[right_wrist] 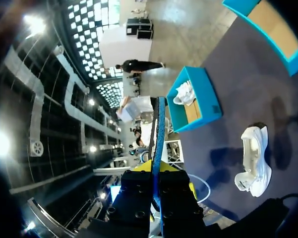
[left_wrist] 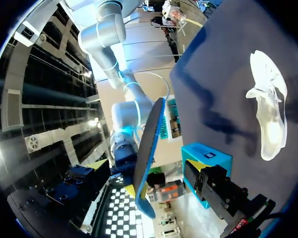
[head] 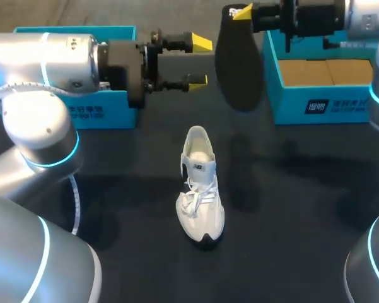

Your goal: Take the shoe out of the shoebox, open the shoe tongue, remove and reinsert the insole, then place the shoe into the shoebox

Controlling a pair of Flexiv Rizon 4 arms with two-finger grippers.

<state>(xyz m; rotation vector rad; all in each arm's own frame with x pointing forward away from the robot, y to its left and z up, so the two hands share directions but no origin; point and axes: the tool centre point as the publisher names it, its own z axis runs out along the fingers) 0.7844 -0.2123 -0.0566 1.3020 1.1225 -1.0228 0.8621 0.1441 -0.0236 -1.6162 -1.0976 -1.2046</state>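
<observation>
- While the white shoe (head: 200, 189) stands on its sole at the middle of the tabletop (head: 290, 208), outside both boxes, the right fingers (head: 241, 12) are clamped on the upper end of the black insole (head: 239, 63), which hangs above the tabletop.
- The left fingers (head: 200, 43) are spread wide, holding nothing, just beside the insole.
- One teal shoebox (head: 88, 113) sits behind the left arm, and a second shoebox (head: 315, 104) sits under the right arm.

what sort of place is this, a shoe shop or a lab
Most likely a robot lab or test bench, not a shop: the right gripper holds an insole over a dark table, with a white shoe and two teal shoeboxes on it.
</observation>
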